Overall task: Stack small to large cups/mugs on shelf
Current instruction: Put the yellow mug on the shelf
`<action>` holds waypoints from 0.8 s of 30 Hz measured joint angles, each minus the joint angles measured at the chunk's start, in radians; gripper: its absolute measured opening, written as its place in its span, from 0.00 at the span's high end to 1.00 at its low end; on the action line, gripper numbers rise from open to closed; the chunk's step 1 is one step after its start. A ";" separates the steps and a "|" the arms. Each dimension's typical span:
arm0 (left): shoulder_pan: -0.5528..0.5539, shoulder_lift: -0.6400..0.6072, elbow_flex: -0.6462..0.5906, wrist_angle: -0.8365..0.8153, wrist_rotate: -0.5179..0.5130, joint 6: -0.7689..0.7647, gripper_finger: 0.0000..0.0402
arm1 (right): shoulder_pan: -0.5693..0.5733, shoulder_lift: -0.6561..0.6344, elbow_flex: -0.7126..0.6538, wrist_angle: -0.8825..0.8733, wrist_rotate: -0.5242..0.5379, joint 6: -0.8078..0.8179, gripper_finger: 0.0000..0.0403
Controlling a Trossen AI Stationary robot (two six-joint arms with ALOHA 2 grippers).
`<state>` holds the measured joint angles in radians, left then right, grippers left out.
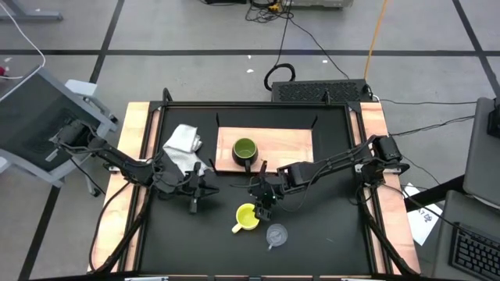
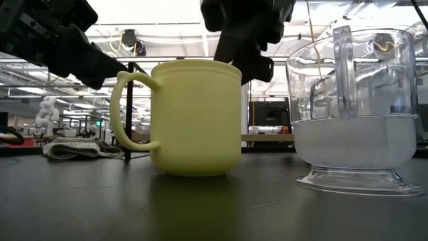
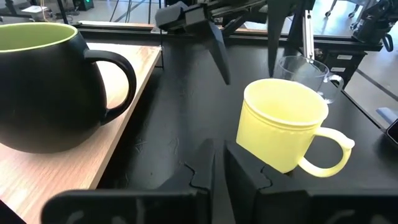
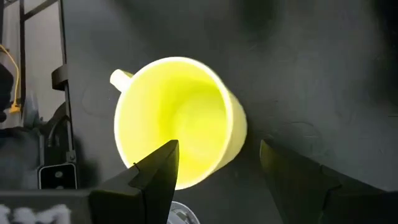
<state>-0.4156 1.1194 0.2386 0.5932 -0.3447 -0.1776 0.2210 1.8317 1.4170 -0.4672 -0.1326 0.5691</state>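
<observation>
Right gripper [image 1: 264, 204] hangs just above the yellow mug [image 1: 247, 218], jaws spread wide, holding nothing; one finger over the mug's open mouth, the other outside its wall. Yellow mug stands upright on the black bench [image 1: 328, 226], handle toward the bench's left. Clear glass cup [image 1: 276, 233] just beside it, upright. Dark green mug [image 1: 244, 151] sits on the wooden shelf [image 1: 293, 146], near its front edge. Left gripper [image 1: 195, 201] waits over the bench left of the yellow mug, jaws closed, empty. White cloth [image 1: 183, 144] lies left of the shelf.
</observation>
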 joint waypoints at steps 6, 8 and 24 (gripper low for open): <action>0.000 0.000 0.000 0.002 0.000 0.010 0.90 | 0.012 0.000 0.000 0.034 0.000 -0.001 0.46; 0.000 0.000 0.000 0.005 0.000 0.010 0.90 | 0.018 0.001 0.000 0.031 0.001 -0.001 0.46; 0.000 0.000 0.000 0.010 -0.001 0.010 0.90 | 0.009 0.077 -0.001 0.033 -0.026 0.012 0.48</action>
<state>-0.4156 1.1191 0.2386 0.6030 -0.3454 -0.1680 0.2305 1.9083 1.4158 -0.4343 -0.1586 0.5813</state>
